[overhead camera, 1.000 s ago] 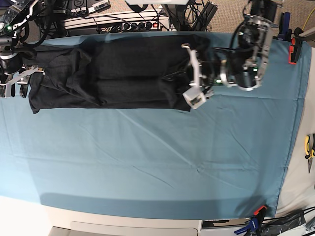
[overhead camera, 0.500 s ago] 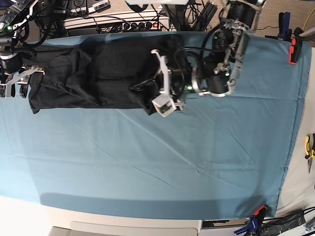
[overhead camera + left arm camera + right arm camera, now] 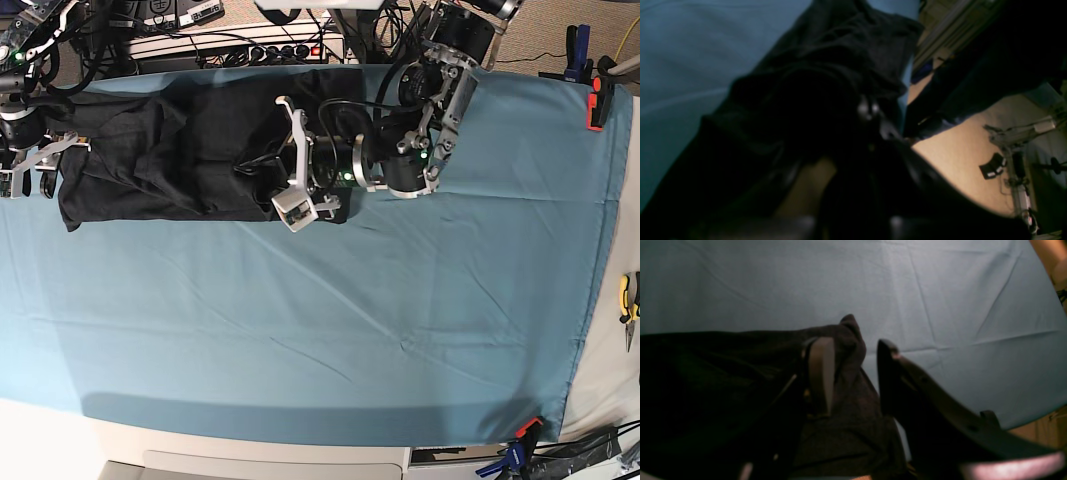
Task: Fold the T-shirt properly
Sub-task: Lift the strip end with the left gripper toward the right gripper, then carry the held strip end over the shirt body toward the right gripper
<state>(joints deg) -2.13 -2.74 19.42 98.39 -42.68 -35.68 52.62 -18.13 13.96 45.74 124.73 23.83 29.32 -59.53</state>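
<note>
I had the T-shirt (image 3: 190, 150) lying as a long dark band along the far edge of the surface, on the blue cloth (image 3: 330, 330), its one end reaching the far left corner as the overhead view showed it. The left pincer (image 3: 285, 205) was clamped on the shirt's other end — I held it lifted and carried over the body of the garment, because that end had to come across to make the crosswise fold. From its wrist camera I saw mostly bunched black fabric hanging close in front of the lens, so the bite itself was hidden; the jaws read as closed tight on cloth.

The right pincer (image 3: 853, 373) sat at the shirt's end by the left edge, its jaws apart, one finger (image 3: 820, 373) over the fabric and the other over bare cloth. I judged I had parked it there, at that end, while the other arm dragged material over the shirt. Whether it actually pressed down, I could not tell.
</note>
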